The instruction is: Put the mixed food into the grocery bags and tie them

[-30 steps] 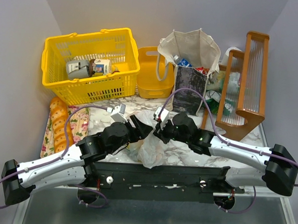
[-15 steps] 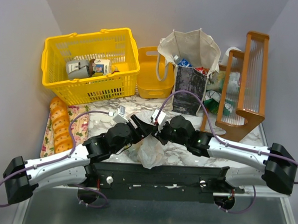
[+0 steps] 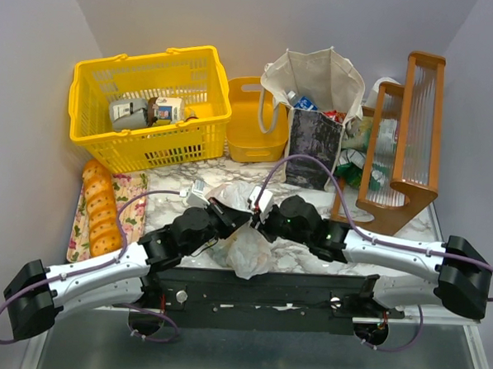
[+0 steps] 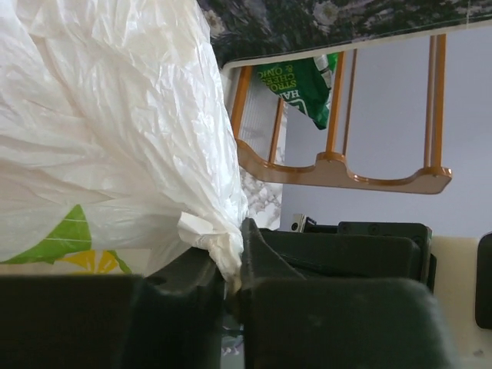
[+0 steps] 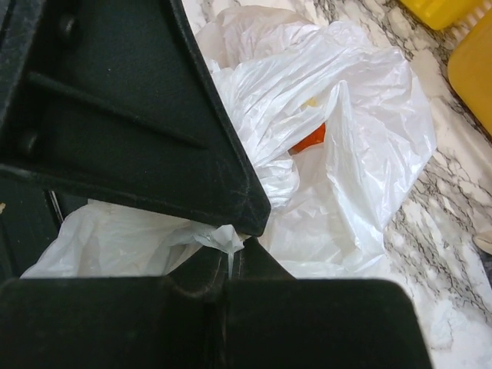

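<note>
L gripper [image 4: 234, 265] pinches a twisted corner of the white plastic bag [image 3: 247, 249]; R gripper [image 5: 231, 257] is clamped on another strand. Both arms angle inward, wrists meeting above the bag at the desk's [image 3: 300, 260] front-centre edge.

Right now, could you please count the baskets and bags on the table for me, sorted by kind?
yellow baskets: 2
canvas tote: 1
white plastic bag: 1
total: 4
</note>
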{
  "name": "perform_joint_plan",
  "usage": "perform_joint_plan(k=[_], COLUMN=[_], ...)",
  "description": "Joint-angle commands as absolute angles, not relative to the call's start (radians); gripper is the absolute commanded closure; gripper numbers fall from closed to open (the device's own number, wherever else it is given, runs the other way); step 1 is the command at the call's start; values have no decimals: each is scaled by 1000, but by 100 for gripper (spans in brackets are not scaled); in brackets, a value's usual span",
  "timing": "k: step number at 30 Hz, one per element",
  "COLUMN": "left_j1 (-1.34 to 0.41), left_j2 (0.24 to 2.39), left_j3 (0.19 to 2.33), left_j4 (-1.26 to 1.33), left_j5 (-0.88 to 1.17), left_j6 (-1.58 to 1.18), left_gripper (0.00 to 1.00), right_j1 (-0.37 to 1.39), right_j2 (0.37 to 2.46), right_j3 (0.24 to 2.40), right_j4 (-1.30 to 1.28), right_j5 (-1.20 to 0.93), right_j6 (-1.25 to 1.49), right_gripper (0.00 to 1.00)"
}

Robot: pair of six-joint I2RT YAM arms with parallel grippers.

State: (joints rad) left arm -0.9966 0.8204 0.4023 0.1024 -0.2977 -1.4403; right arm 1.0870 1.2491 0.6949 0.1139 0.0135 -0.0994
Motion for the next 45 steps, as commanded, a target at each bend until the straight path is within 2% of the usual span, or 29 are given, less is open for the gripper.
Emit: perform_joint_plan(k=[1,3,4,5,7,11,14,16,17,24,28,35,42,45], left_j1=[-947,-922,-911,-888,-861,-796,-773,-766,-762,-756,-755,-752,-747,-747], left_j2=[766,752,735,726,692,647,629,617,614,563,560,558,560,572], left_j3=[299,259,246,220,190,144,140,132,123,84,69,20,17,18], left_j4=[173,215,231,242,297,356,390,452,472,633,716,862,908,917], left_j5=[-305,-269,-252,-223,-184,-88,-29,0,30,66,112,143,158,169], left_j6=[-1399,-1375,-1336,-1322,-1277,-1214,-1169,-1154,-1151,-1097,-1080,-1060,-1052,-1057], left_gripper=[99,100,100,100,100,100,100,100,100,100,100,100,100,100], right_j1=[1095,1095,1094,1094,1095,1094,1083,1065,1054,1016,947,897,893,893], right_j2=[1190,1177,1160,1151,1128,1042,1019,1034,1040,1130,1207,1212,1212,1223], right_j3=[658,650,647,644,643,627,647,702,719,876,908,778,661,635], right_j4=[129,111,106,98,58,12,3,-52,-60,-45,-38,150,305,362], right_j5=[25,14,11,14,21,38,5,-37,-96,-259,-313,-567,-551,-529], right_j6=[-123,-112,-110,-95,-84,-60,-25,-2,49,146,193,209,204,172], right_gripper=[87,74,59,53,44,34,39,51,54,58,65,64,64,58])
